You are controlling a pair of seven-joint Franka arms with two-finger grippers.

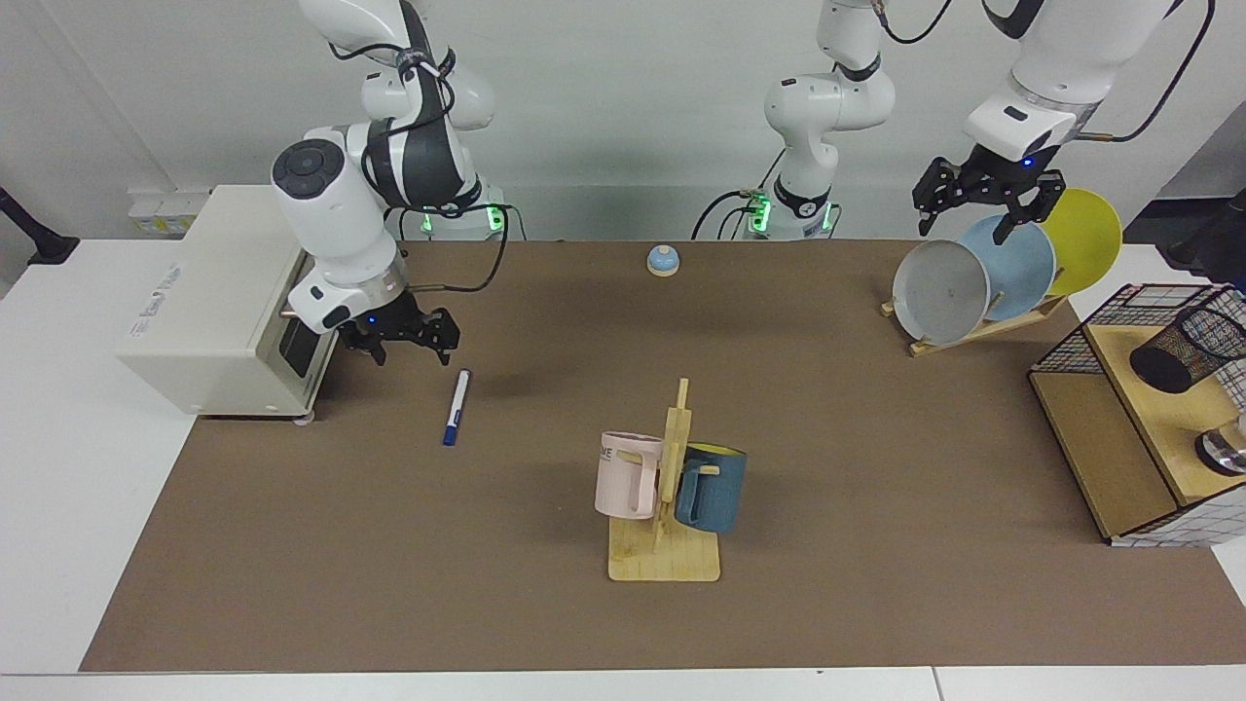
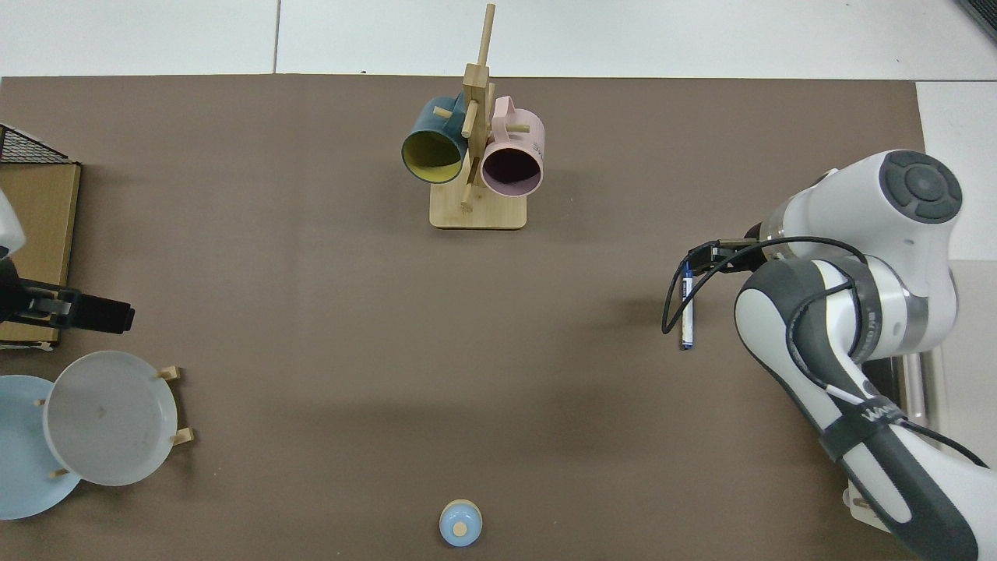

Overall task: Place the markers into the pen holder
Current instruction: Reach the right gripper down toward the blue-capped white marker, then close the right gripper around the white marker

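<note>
Brown matting covers the table, and I go over it from the biggest thing to the smallest. At the facing view's left stands a cream toaster oven. At the far right I see a wooden box with black wire-grid sides; the black mesh pen holder sits on its upper shelf, leaning, next to a shiny round metal object. Behind it a rack holds three plates: grey, blue and yellow. In the middle a wooden mug tree carries a pink mug and a blue mug. My right gripper hangs low beside the oven door, its fingers spread apart and holding nothing; it is just behind the marker, not touching it as far as I can see. In the top view the gripper partly covers the marker's blue cap end. My left gripper waits above the plates with fingers open, empty. The marker lies flat on the mat, well apart from the pen holder. A small blue bell sits near the back edge.
</note>
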